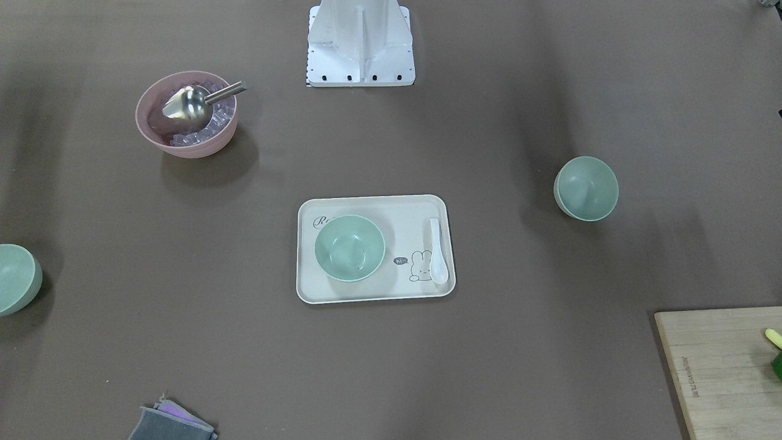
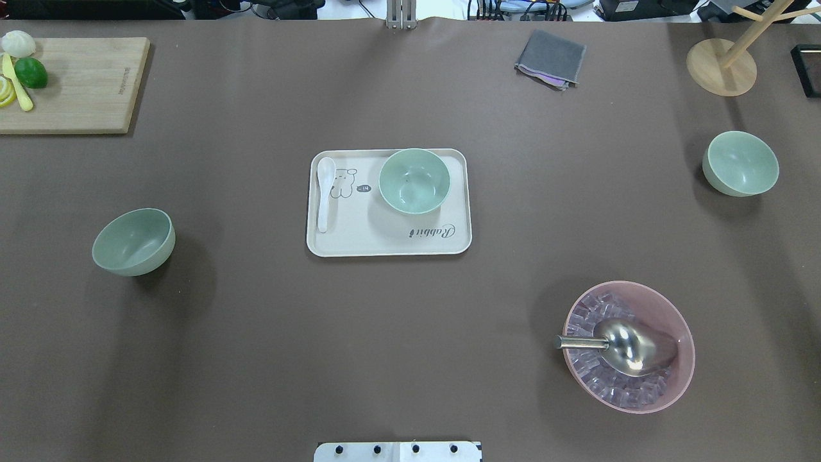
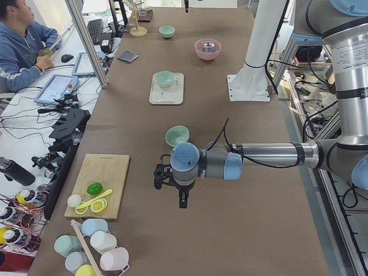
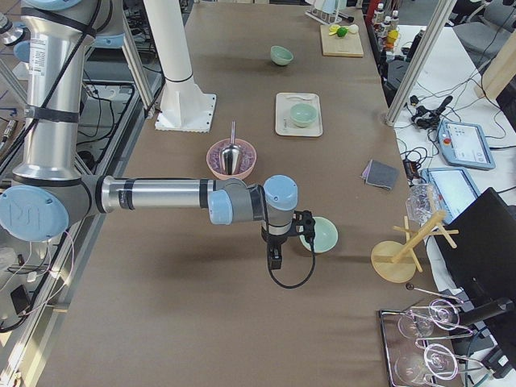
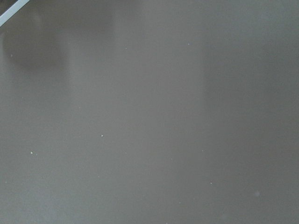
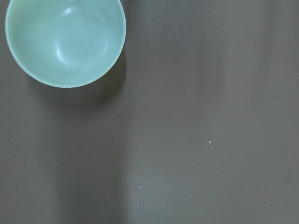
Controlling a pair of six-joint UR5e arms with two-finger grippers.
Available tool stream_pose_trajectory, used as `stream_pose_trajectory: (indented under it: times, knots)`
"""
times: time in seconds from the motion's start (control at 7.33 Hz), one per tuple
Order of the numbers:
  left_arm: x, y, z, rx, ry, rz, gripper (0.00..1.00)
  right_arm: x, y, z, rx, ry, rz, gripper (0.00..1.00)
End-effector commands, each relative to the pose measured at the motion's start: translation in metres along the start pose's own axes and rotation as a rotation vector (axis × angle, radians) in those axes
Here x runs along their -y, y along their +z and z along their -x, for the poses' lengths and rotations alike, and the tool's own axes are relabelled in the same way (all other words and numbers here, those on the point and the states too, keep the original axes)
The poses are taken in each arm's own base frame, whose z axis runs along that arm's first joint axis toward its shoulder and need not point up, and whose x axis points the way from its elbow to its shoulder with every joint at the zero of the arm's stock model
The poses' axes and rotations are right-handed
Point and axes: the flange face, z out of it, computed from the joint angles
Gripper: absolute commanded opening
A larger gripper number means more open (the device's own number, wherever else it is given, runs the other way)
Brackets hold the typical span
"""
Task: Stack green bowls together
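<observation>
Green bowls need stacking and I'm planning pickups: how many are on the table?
3. One green bowl sits on the tray at the centre; a second bowl stands on the table at the robot's left; a third bowl at its far right. No more show.

Green bowl (image 1: 15, 278) cut off at front view's edge; cutting board (image 1: 721, 366) too.

Centre bowl (image 2: 414, 181) on tray (image 2: 359, 226) — outer bowls (image 2: 133, 242) flanking

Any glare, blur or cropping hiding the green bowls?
Overhead exterior: sharp, only soft shadows; glare on the metal scoop. Front-facing: the right-side bowl is cropped by the frame edge. Right wrist: it's sharp, faint highlights. Left wrist: bare table only.
</observation>
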Motion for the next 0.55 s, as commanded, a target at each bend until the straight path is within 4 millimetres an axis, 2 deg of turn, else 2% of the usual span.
stream_pose_trajectory:
  times: [0.0,0.14,0.27,0.41]
  knots:
    - [-0.012,0.002,0.009,0.037,-0.016,0.008,0.98,0.001,-0.002,0.002,0.001,-0.009,-0.010,1.00]
    - [-0.018,-0.002,0.007,0.060,-0.008,0.001,0.98,0.001,-0.002,0.002,0.001,-0.008,-0.011,1.00]
    - [-0.020,0.002,0.012,0.053,-0.013,0.005,0.98,0.001,-0.001,0.002,0.003,-0.006,-0.010,1.00]
    - [-0.034,-0.009,0.012,0.049,-0.020,-0.022,0.98,0.001,-0.001,0.002,0.007,-0.003,-0.010,1.00]
